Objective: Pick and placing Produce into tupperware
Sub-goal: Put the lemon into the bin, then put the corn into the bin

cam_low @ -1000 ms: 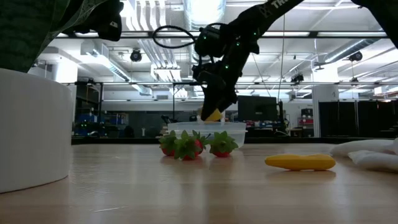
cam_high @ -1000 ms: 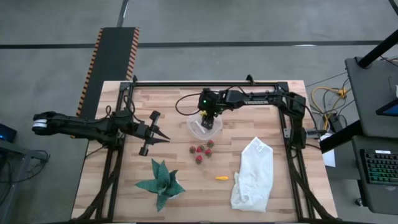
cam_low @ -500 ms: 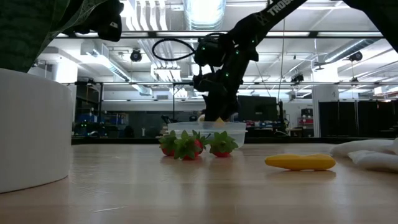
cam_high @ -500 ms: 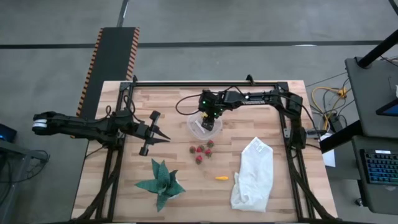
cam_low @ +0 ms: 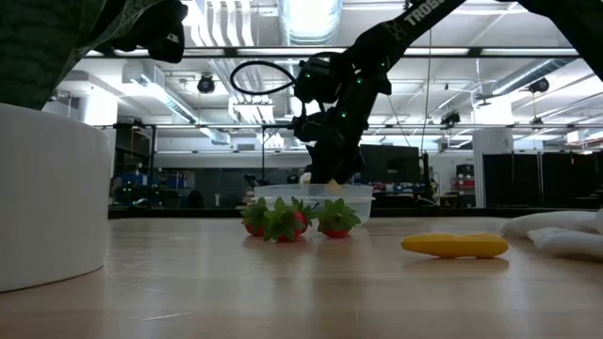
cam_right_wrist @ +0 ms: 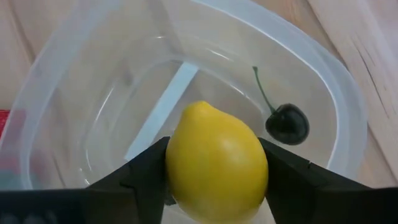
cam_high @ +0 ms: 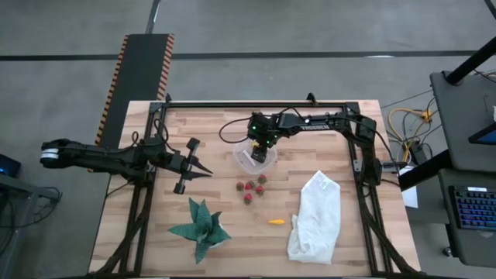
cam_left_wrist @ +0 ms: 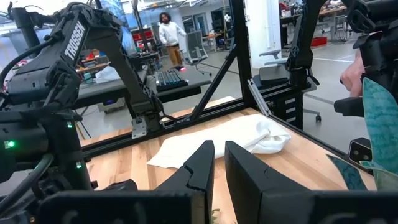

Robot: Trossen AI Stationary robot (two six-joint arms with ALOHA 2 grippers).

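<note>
The clear tupperware (cam_high: 256,157) stands at the table's far middle. My right gripper (cam_high: 261,151) reaches down into it with a yellow lemon (cam_right_wrist: 214,162) between its fingers. A dark cherry with a stem (cam_right_wrist: 287,123) lies on the tub's floor beside the lemon. Several red strawberries (cam_high: 252,188) sit on the wood nearer the front, and a small orange-yellow piece (cam_high: 276,222) lies nearer still. My left gripper (cam_high: 208,171) hangs level over the table's left part, shut on nothing. My right gripper has the lemon's two sides (cam_right_wrist: 174,155) between its two fingers, one finger on each side. The fingers come from above, slanting steeply down into the tub. The lemon sits low inside the tub; whether its underside rests on the floor, I cannot tell.
A green spiky plant shape (cam_high: 201,226) lies at the front left. A white cloth bag (cam_high: 316,215) lies at the front right. The black frame rail (cam_high: 256,103) runs along the far edge. Bare wood shows between the tub and the strawberries.
My right gripper has sunk a little with the lemon, which was at the tub's rim and now sits down inside it.
</note>
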